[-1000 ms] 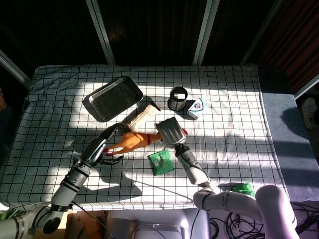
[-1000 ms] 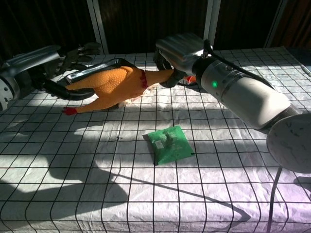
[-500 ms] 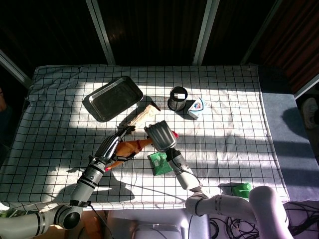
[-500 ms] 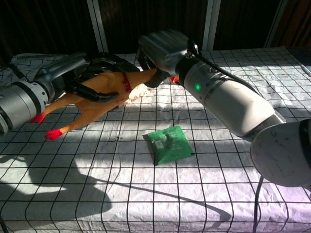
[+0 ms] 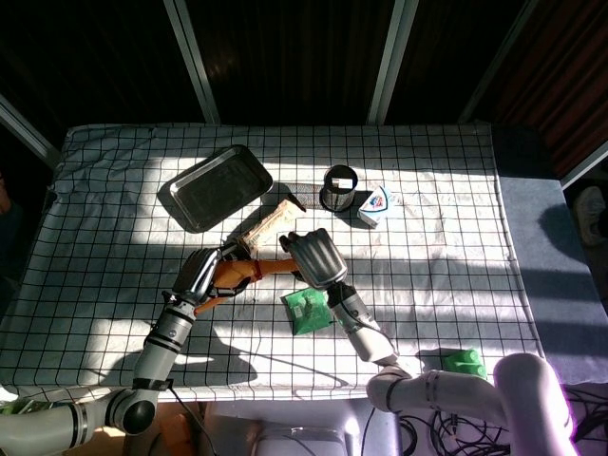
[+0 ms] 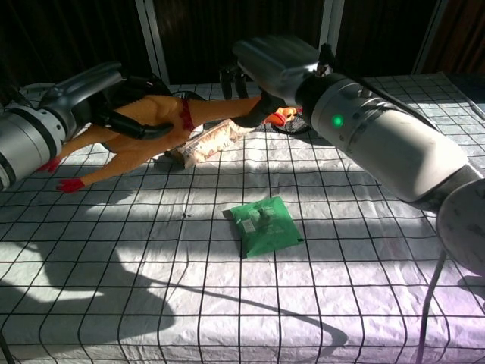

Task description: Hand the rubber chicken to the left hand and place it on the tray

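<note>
The orange rubber chicken (image 6: 155, 120) hangs above the cloth, stretched between both hands, its red feet (image 6: 70, 183) dangling to the left. My left hand (image 6: 106, 91) grips its body from the side; the same hand (image 5: 202, 270) shows at centre left in the head view. My right hand (image 6: 267, 64) holds the chicken's neck near the head, and it (image 5: 316, 256) sits just right of the chicken (image 5: 245, 269) in the head view. The dark metal tray (image 5: 214, 187) lies at the back left with nothing on it.
A green packet (image 5: 306, 309) lies below the hands and a beige wrapped bar (image 5: 268, 222) beneath the chicken. A black mesh cup (image 5: 339, 188) and a blue-white packet (image 5: 376, 204) stand right of the tray. A green object (image 5: 463, 361) sits near the front right edge.
My right hand has lifted and shifted with the chicken. My left hand has closed around its body, and the neck is now stretched out toward my right hand.
</note>
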Controlling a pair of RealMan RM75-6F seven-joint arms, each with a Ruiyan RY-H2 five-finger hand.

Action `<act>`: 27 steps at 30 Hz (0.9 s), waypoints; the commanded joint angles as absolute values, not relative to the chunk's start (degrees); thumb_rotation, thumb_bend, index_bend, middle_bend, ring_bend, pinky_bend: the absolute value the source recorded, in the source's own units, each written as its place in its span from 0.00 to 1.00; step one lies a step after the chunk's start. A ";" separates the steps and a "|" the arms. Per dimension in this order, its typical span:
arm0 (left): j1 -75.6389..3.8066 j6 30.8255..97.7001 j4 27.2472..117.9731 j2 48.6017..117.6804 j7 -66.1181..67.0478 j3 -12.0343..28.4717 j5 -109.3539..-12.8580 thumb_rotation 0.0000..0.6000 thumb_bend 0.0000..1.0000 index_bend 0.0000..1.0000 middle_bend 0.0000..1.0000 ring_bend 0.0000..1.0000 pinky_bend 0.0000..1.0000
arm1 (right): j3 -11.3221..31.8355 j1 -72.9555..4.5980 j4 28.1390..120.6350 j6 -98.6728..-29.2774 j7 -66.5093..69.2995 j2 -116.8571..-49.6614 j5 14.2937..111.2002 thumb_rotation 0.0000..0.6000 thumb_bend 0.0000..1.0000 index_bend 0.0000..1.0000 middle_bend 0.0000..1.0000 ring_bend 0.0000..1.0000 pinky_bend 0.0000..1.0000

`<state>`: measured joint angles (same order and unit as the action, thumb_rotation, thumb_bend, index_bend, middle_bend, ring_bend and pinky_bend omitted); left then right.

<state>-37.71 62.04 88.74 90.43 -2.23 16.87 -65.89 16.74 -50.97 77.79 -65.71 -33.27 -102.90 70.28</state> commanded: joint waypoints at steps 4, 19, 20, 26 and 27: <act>-39.68 58.90 85.10 89.17 -2.28 18.97 -63.84 1.00 0.74 0.73 0.86 0.84 1.00 | 15.97 -47.44 85.35 -65.33 -29.59 -94.52 70.64 1.00 0.07 0.00 0.00 0.02 0.25; -59.20 44.85 38.69 105.02 -11.17 27.90 -60.53 1.00 0.69 0.73 0.85 0.83 1.00 | 9.55 -33.79 99.51 -69.65 -20.85 -67.41 75.26 1.00 0.06 0.00 0.00 0.00 0.21; -60.47 44.16 34.73 106.53 -11.40 28.11 -60.30 1.00 0.69 0.73 0.84 0.82 1.00 | 9.37 -33.62 99.45 -69.49 -20.92 -66.94 75.33 1.00 0.06 0.00 0.00 0.00 0.21; -66.27 39.04 15.64 114.49 -13.84 28.44 -59.59 1.00 0.66 0.64 0.71 0.63 0.87 | 9.17 -33.02 100.07 -68.12 -21.43 -64.63 74.01 1.00 0.06 0.00 0.00 0.00 0.21; -66.96 38.45 13.72 115.72 -14.62 28.93 -59.06 1.00 0.65 0.63 0.69 0.61 0.84 | 9.21 -32.99 100.17 -67.91 -21.47 -64.42 73.79 1.00 0.06 0.00 0.00 0.00 0.21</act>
